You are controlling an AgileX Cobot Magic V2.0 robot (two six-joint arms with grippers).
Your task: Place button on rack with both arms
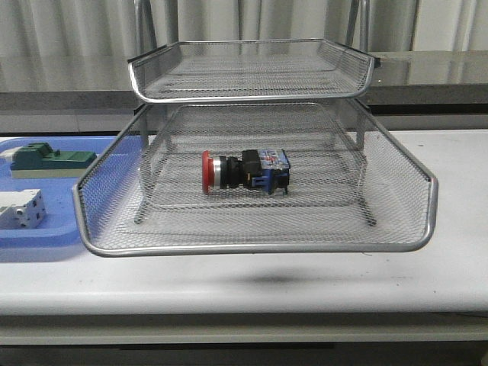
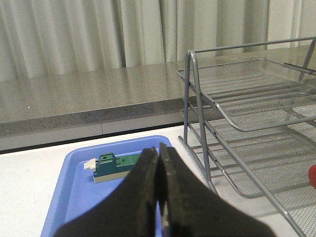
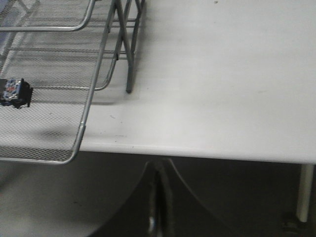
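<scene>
We see button point(image 1: 244, 172) lying in rack point(image 1: 252, 245) at frame centre, far from both jaws; left and right jaws closed, empty.

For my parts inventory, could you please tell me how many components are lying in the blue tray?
2 visible: a green block toward the back of the blue tray, and a white-grey block nearer the front. The tray runs off the picture's left edge, so more may be hidden.
</scene>
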